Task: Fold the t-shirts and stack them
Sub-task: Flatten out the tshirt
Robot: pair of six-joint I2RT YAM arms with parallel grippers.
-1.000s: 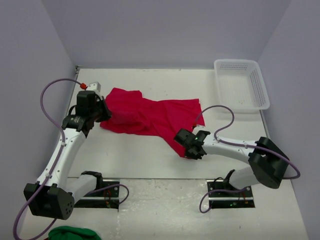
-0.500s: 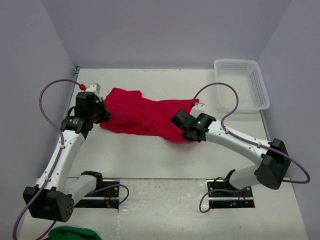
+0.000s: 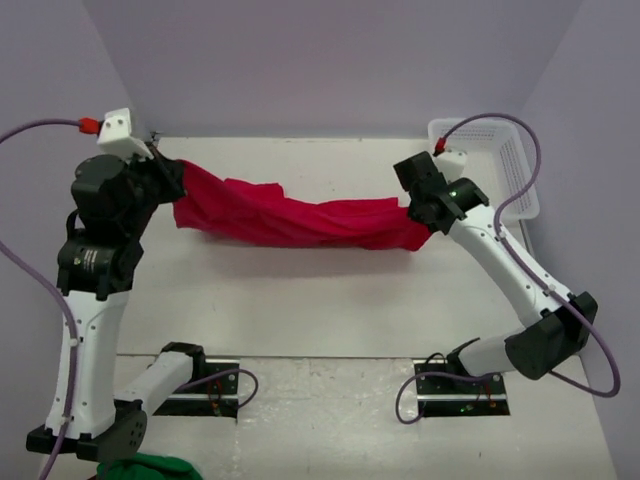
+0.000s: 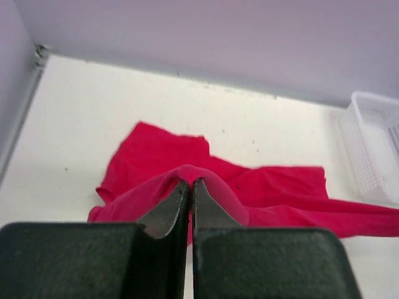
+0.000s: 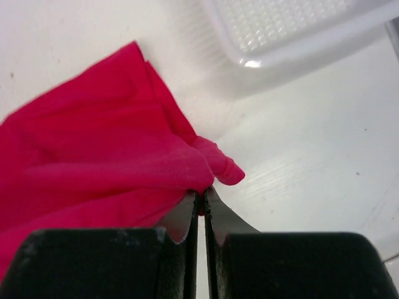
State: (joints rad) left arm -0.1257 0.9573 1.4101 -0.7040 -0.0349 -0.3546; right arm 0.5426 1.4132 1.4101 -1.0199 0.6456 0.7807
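The near edge of a bright red t-shirt point(image 3: 295, 215) hangs stretched between my two grippers above the table, sagging in the middle. My left gripper point(image 3: 178, 192) is raised at the left and shut on the shirt's left end; the cloth point(image 4: 262, 187) bunches over its fingertips in the left wrist view, where that gripper point(image 4: 190, 182) shows closed. At the right, my right gripper point(image 3: 425, 222) is shut on the shirt's other end. In the right wrist view the red fabric point(image 5: 100, 168) is pinched at the tips of that gripper point(image 5: 201, 193).
A white plastic mesh basket point(image 3: 482, 180) stands at the back right corner, also seen as the basket point(image 4: 374, 146) and the basket point(image 5: 293, 25) in the wrist views. Green cloth point(image 3: 140, 468) lies at the bottom left beyond the table. Walls close in the back and sides.
Both arms have lifted and moved apart, the left up and left, the right up toward the basket. The shirt went from lying spread on the table to having its near edge stretched in the air, its far part still on the table.
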